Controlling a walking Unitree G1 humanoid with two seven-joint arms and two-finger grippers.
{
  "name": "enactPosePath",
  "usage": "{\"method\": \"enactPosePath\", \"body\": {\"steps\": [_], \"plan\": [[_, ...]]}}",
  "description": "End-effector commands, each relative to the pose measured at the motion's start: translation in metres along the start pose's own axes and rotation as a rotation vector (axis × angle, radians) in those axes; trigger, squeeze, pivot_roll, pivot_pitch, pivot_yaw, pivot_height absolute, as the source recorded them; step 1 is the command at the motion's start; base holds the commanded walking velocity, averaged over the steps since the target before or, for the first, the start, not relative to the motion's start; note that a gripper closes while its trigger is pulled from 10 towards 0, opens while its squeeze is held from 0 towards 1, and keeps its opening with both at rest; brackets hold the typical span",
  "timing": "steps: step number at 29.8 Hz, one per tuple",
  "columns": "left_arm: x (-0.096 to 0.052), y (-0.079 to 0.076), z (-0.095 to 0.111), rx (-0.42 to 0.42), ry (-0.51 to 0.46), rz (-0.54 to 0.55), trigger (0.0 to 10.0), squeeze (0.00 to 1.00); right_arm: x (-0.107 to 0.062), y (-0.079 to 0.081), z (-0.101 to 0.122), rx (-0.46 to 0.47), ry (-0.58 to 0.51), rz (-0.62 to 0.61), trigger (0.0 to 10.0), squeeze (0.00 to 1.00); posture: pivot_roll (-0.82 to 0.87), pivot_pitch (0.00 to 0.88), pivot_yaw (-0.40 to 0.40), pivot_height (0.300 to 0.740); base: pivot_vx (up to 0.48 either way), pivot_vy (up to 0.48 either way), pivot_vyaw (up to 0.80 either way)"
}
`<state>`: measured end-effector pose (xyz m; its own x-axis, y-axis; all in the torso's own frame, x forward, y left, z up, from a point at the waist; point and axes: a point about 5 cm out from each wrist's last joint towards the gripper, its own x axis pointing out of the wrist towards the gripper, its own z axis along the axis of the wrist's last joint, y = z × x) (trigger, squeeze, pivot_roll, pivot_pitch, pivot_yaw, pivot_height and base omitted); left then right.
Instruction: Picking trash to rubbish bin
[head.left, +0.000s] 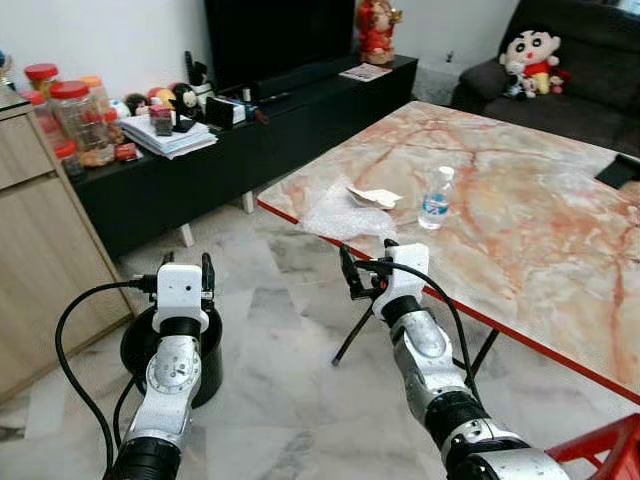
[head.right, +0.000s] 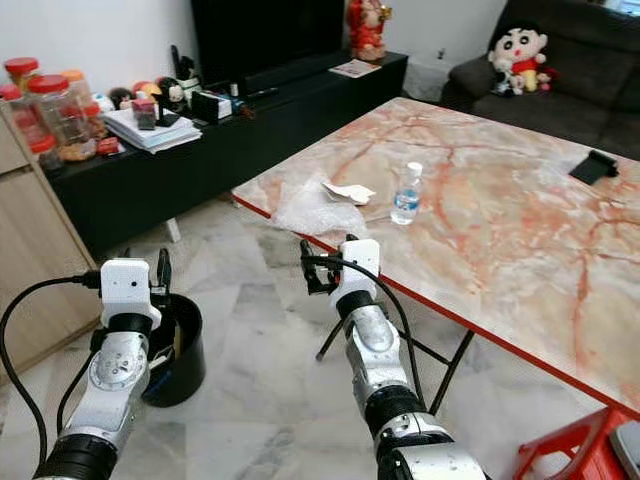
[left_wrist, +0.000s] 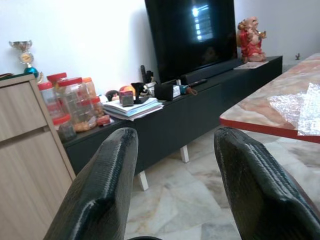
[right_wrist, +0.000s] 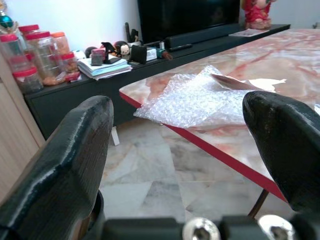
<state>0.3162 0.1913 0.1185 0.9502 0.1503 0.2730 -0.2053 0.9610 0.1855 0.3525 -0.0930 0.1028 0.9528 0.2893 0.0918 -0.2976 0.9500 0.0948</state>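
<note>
Hovering just short of the table's red-edged near corner, your right gripper has its fingers spread wide with nothing between them. Straight ahead of it, a sheet of bubble wrap lies flat on the corner, slightly overhanging the edge. Just beyond the wrap sits a crumpled paper, and beside that, a bit to the gripper's right, a bottle stands upright. Your left gripper is also released and empty, held right above the black bin on the floor; what's inside the bin is hard to tell from here.
</note>
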Motion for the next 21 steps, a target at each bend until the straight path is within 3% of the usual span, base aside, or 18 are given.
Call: {"method": "enactPosePath", "body": {"steps": [1, 11, 21], "plan": [[0.008, 0.002, 0.008, -0.009, -0.017, 0.003, 10.0, 0.0, 0.003, 0.003, 0.003, -0.001, -0.004, 0.005, 10.0, 0.0, 0.02, 0.0, -0.029, 0.74, 0.0, 0.0, -0.8], [0.007, -0.011, 0.011, -0.031, -0.025, -0.074, 10.0, 0.0, 0.004, 0.007, 0.003, 0.001, -0.004, 0.008, 10.0, 0.0, 0.03, 0.0, -0.027, 0.74, 0.0, 0.0, -0.8], [0.008, -0.015, 0.014, -0.042, -0.024, -0.094, 10.0, 0.0, 0.006, 0.009, 0.005, -0.004, -0.01, 0.005, 10.0, 0.0, 0.02, 0.0, -0.025, 0.74, 0.0, 0.0, -0.8]]}}
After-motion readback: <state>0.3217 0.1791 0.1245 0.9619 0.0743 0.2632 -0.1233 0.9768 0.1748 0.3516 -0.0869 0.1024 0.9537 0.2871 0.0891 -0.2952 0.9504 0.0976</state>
